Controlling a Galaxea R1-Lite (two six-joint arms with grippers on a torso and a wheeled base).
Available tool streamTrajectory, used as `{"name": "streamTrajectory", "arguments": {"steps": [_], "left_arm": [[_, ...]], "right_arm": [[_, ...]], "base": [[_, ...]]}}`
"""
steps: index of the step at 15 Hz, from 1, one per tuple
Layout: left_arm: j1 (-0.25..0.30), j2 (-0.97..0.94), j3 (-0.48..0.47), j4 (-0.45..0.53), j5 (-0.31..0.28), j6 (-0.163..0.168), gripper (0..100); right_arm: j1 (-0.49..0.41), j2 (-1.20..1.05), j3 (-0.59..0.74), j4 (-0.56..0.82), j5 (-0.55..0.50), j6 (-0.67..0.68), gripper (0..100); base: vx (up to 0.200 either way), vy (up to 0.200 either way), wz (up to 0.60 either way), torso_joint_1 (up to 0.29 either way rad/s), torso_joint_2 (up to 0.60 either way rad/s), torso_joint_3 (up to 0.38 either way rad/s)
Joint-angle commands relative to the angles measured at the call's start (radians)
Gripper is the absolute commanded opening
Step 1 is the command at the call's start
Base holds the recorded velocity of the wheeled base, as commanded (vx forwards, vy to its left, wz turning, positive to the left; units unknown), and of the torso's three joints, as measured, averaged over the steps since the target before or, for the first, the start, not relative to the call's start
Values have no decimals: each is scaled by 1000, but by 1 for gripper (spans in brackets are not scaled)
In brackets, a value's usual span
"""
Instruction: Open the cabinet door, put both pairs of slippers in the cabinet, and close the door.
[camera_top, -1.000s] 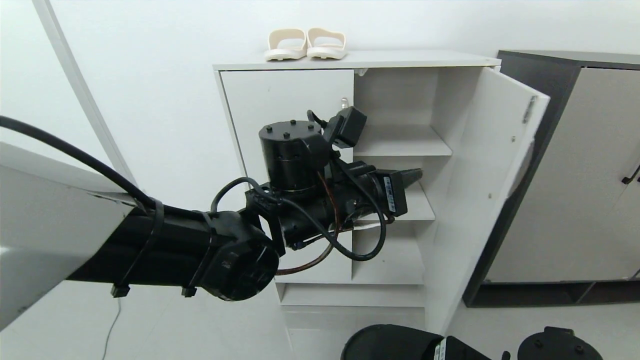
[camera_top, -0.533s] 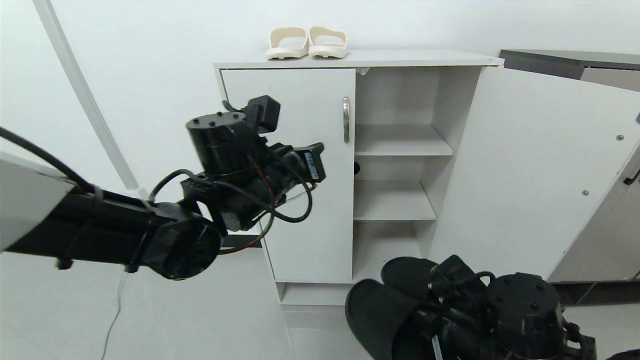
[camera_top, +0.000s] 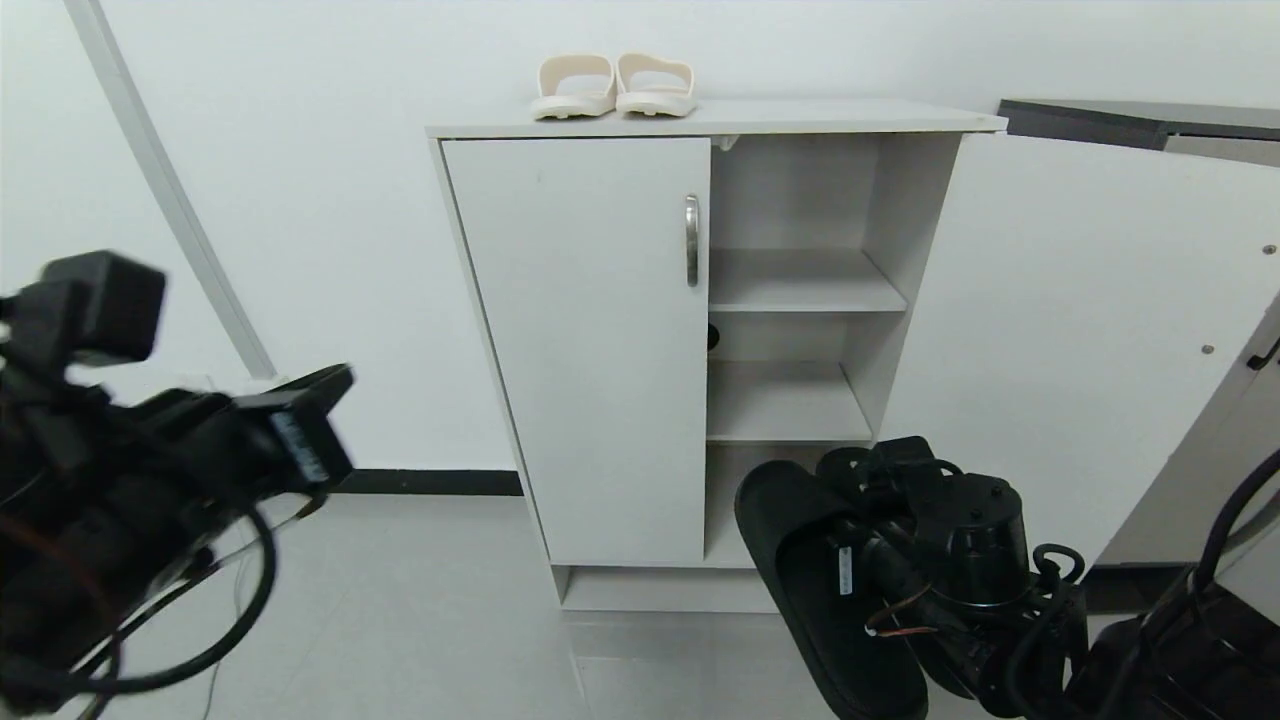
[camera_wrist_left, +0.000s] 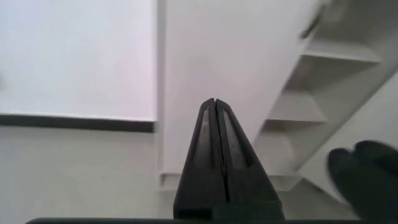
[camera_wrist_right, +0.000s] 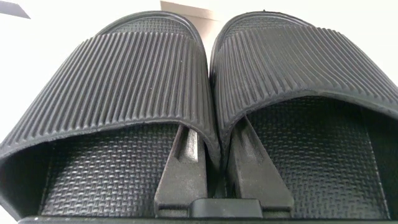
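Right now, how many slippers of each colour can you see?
Black slippers: 2
Cream slippers: 2
Total: 4

The cabinet (camera_top: 575, 350) is plain white all over, its open door (camera_top: 1060, 340) included, with a silver handle (camera_top: 691, 240) near the centre of the frame. At the upper middle, the cream slippers (camera_top: 612, 88) are one even pale tone. At the lower right, the black slippers (camera_top: 820, 570) are matte; in the right wrist view their straps (camera_wrist_right: 149, 74) carry fine parallel ribs and their footbeds (camera_wrist_right: 106, 162) a small diamond grid. The left gripper (camera_wrist_left: 214, 106) and the right gripper (camera_wrist_right: 214, 155) are black. The wall (camera_top: 300, 200) is white, with a pale grey strip (camera_top: 160, 180) at the upper left and a black skirting (camera_top: 430, 482). The floor (camera_top: 400, 600) is light grey. At the upper right, the neighbouring cabinet (camera_top: 1100, 115) has a dark grey top.
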Motion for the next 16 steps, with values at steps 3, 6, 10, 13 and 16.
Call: {"name": "streamTrajectory", "arguments": {"steps": [3,6,10,13,16], "left_arm": [[230,-696,361,308,84,38,0],[279,-1046,479,547,55,74,0],[317,-1095,485,627,33,41,0],[405,-1185,484,645,-8,81,0],[405,-1184,485,677,-307,101,0]], "right_arm": [[3,13,0,0,0,0,0],[12,13,1,0,0,0,0],[30,13,6,0,-3,-2,0],[33,11,9,0,-3,-2,0],[43,11,9,-2,-4,0,0]], "base": [[0,0,0,0,0,0],[0,0,0,0,0,0],[0,0,0,0,0,0],[0,0,0,0,0,0],[0,0,0,0,0,0]]}}
